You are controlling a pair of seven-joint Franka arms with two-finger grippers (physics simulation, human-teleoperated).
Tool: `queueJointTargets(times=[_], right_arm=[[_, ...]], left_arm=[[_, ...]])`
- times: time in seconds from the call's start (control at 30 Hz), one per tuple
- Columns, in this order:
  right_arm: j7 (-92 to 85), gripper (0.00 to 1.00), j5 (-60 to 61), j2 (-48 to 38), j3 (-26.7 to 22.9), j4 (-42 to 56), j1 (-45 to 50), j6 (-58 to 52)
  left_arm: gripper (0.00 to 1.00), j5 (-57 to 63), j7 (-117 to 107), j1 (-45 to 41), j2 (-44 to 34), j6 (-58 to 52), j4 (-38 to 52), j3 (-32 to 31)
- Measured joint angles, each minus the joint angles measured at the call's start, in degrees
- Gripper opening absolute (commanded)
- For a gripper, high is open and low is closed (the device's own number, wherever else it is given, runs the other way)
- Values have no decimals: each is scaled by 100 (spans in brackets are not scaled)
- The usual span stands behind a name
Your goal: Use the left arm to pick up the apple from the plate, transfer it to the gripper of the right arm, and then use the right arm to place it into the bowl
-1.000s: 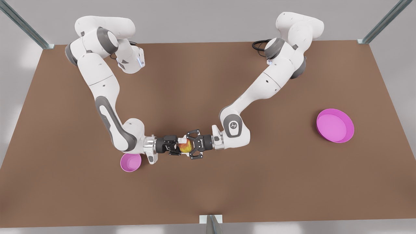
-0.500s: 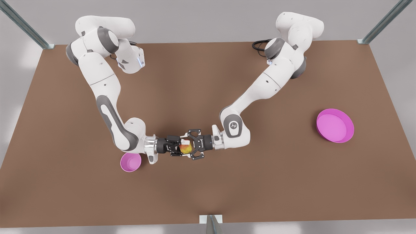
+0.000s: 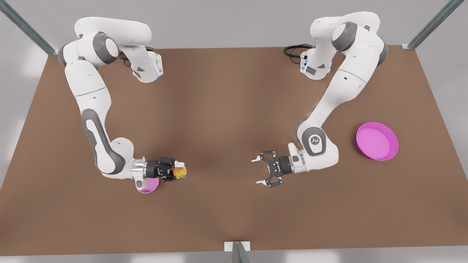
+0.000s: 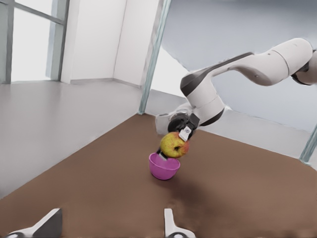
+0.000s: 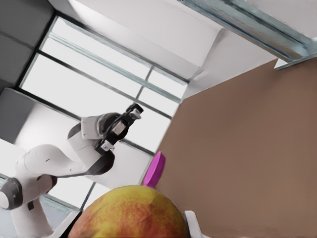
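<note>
1. The brown table (image 3: pixel 226 109) carries both arms, the plate and the bowl.
2. The plate (image 3: pixel 377 141) lies bare near the front view's right edge of the table, just beside the left arm's elbow.
3. The bowl (image 3: pixel 147 185) sits on the front view's left, partly under the right arm's wrist; the left wrist view shows it (image 4: pixel 164 167) just below the apple.
4. The left gripper (image 3: pixel 261 171) hangs above the table's middle, its fingers spread apart and holding nothing.
5. The right gripper (image 3: pixel 177 170) is clamped on the apple (image 3: pixel 179 171), holding it in the air just beside the bowl, well apart from the left gripper.
</note>
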Motion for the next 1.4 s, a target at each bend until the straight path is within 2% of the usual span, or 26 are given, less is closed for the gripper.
queueJointTargets(times=[0.13, 0.2, 0.27, 0.3, 0.33, 0.43, 0.5, 0.7, 0.73, 0.77, 0.8, 1.0, 1.13, 1.2, 1.3, 1.33, 1.37, 1.4], right_arm=[[-18, 56, -872, 52, -321, 427, -105, -50], [-34, 56, -1289, 60, -542, 519, -118, -59], [-69, 57, -1675, 65, -784, 570, -119, -3], [-92, 57, -1855, 92, -861, 604, -119, 60], [-115, 57, -2019, 206, -932, 781, -116, 127], [-184, 58, -2553, 433, -1017, 1198, -119, 283], [-247, 58, -2857, 452, -1023, 1266, -112, 389], [-417, 62, -3398, 452, -1023, 1281, -144, 538], [-442, 72, -3462, 451, -1023, 1273, -145, 545], [-467, 94, -3512, 451, -1023, 1269, -163, 549], [-490, 100, -3551, 448, -1019, 1266, -176, 552], [-552, 100, -3683, 231, -1005, 1312, -165, 344], [-303, 100, -4504, 6, -924, 2624, -36, -139], [-17, 100, -5401, -670, -935, 3146, 277, -407], [729, 100, -6853, -1874, -932, 3153, 581, -927], [1065, 100, -7233, -2381, -938, 2729, 714, -1089], [1409, 95, -7464, -2886, -982, 2150, 786, -1208], [1740, 97, -7600, -3333, -1028, 1508, 793, -1256]], left_arm=[[100, 3682, -1242, 884, -576, -1738, 1273, 228], [100, 5154, -1938, 1000, -1047, -2579, 1516, 300], [100, 6136, -2705, 1040, -1625, -3232, 1577, 439], [100, 6448, -3102, 880, -1987, -3480, 1569, 747], [100, 6639, -3480, 476, -2338, -3687, 1520, 1340], [100, 6840, -4500, -596, -3409, -3815, 398, 2710], [100, 6824, -5089, -756, -3428, -3839, 399, 2970], [100, 6805, -6512, -718, -3110, -3981, 696, 3069], [100, 6800, -6706, -729, -3106, -4006, 700, 3068], [100, 6795, -6891, -744, -3104, -4029, 702, 3065], [100, 6791, -7065, -760, -3103, -4047, 703, 3063], [100, 6782, -7928, -766, -3078, -4113, 704, 3062], [100, 6779, -8364, -766, -3075, -4131, 704, 3062], [100, 6783, -8548, -769, -3064, -4137, 708, 3062], [100, 6792, -8788, -772, -3022, -4130, 762, 3045], [100, 6794, -8859, -775, -2925, -4128, 879, 3040], [100, 6795, -8927, -777, -2829, -4125, 1000, 3038], [100, 6797, -8992, -778, -2737, -4121, 1108, 3037]])
